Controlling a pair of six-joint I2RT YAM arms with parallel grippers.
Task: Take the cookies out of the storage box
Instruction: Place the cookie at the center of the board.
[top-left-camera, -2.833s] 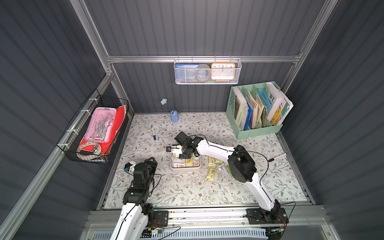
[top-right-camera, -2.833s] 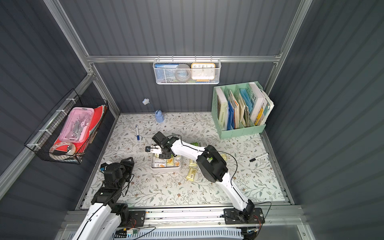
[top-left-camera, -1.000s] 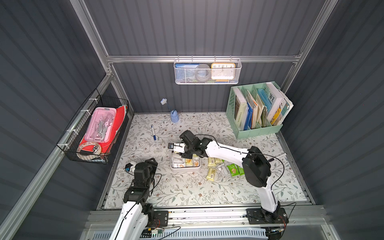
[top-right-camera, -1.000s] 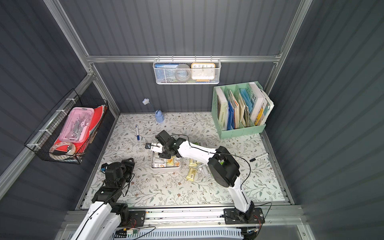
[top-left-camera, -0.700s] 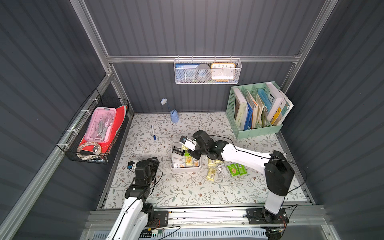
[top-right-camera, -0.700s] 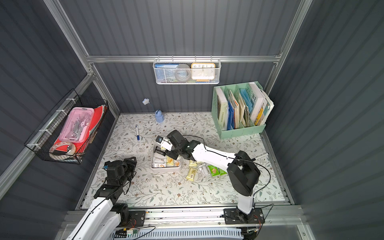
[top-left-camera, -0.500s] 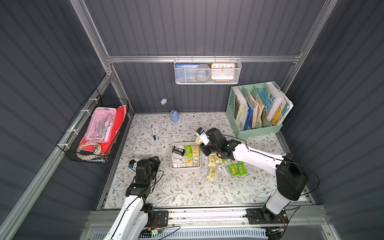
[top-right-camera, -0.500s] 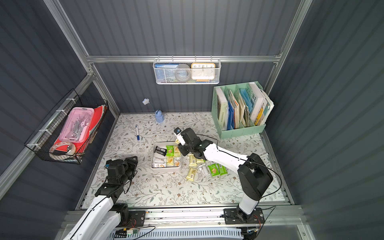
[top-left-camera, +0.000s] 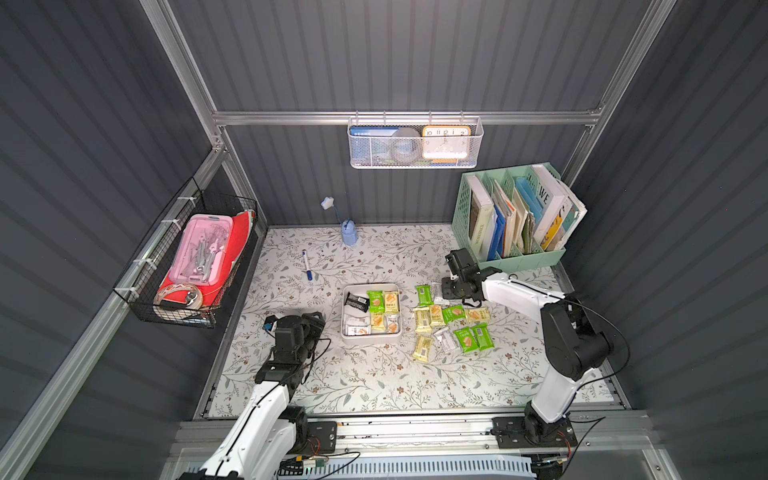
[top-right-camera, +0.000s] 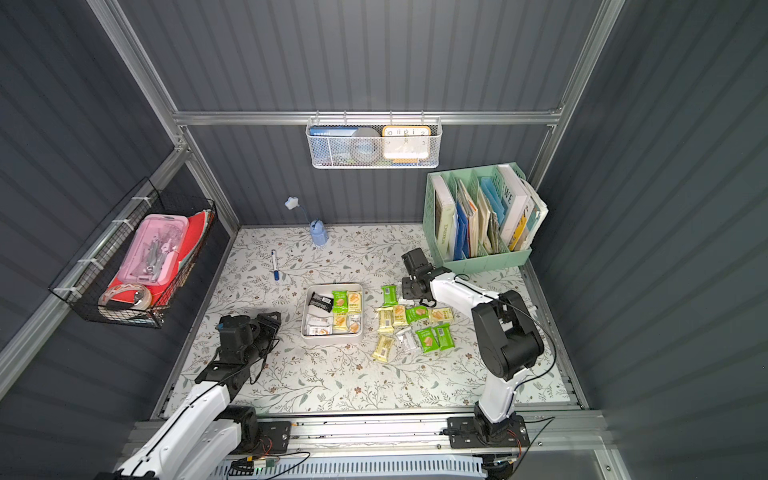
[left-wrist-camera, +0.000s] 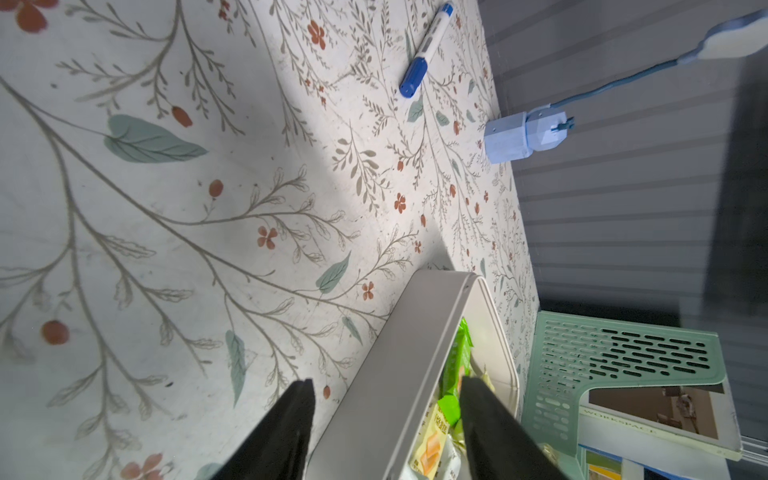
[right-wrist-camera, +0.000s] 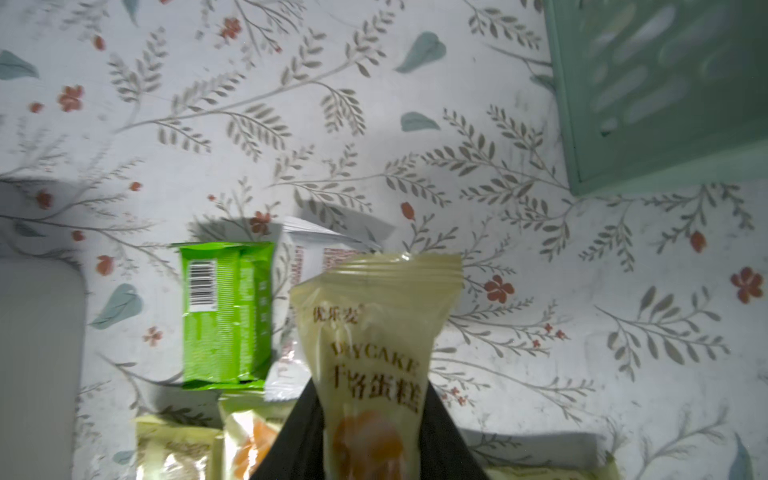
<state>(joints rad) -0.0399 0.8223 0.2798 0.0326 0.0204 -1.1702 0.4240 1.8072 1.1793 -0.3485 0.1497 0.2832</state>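
Right wrist view first: right gripper (right-wrist-camera: 370, 399) closed partway on a pale yellow cookie packet (right-wrist-camera: 374, 324), pinching its lower end, dangling it above the flowery mat (right-wrist-camera: 540, 270) and well clear of the storage box (top-left-camera: 371, 338). Underneath, a green packet (right-wrist-camera: 226, 316) and a white packet (right-wrist-camera: 299, 245) lying flat, not far from the mint file holder (right-wrist-camera: 656, 83).

Reads like the drop-off end of one carry: packet out of the box, up over the far edge of the pile of cookies (top-left-camera: 449, 324) on the mat, not let go yet. Roughly eight packets (top-left-camera: 390, 302) still in the box going by both top views, black packet (top-left-camera: 356, 302) included, so guessing a bit past halfway on the whole job.

Left gripper (left-wrist-camera: 386, 399): jaws apart, nothing in them, held above the mat off the box's left side. Not touching it. Maybe there to steady the box, pure guess.

Next move, most likely: dip down a little, spread the jaws, leave the packet on a bare patch next to the pile instead of on top of the white one, then swing back for another. Worth watching for the crinkly wrapper clinging to a finger on release. For the next pick, better to grab a packet by an end seam than the flat middle.
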